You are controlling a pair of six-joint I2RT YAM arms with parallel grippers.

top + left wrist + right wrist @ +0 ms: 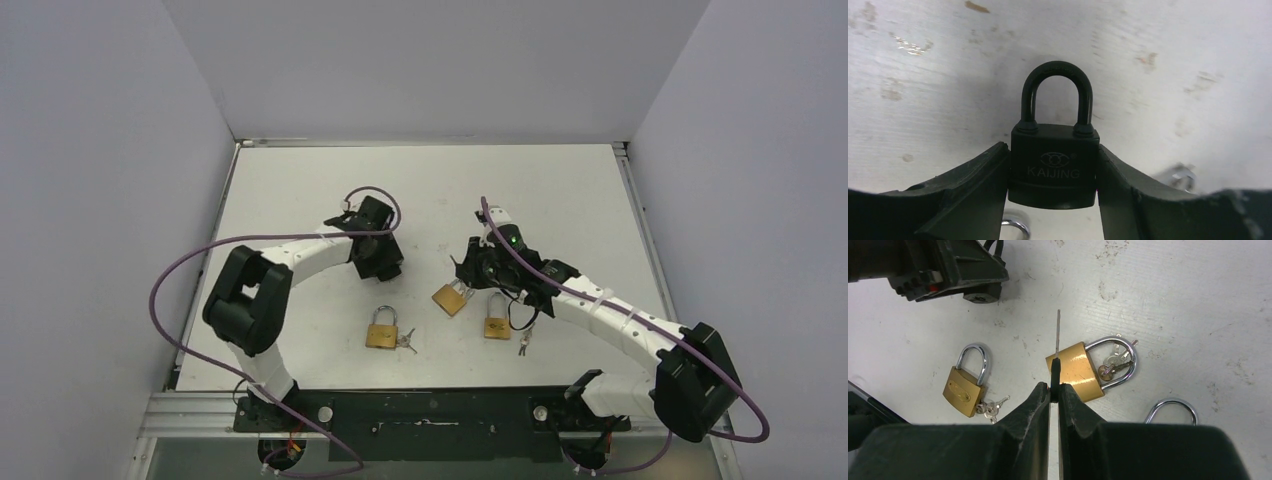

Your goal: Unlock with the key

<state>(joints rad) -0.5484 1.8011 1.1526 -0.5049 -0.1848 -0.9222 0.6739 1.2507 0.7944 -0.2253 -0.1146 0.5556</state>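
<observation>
Left wrist view shows the left gripper closed on a black padlock, with its fingers tight against both sides of the lock's body. The lock's black loop is shut and points away from the camera, over the white bench. Right wrist view shows the right gripper pinching a small key by its black head. The thin metal part sticks out in front. Just past the key, a gold padlock lies on the bench with a bunch of keys on its loop. A second gold padlock lies off to the left with loose keys beside it. From above, the two grippers are near each other but apart.
</observation>
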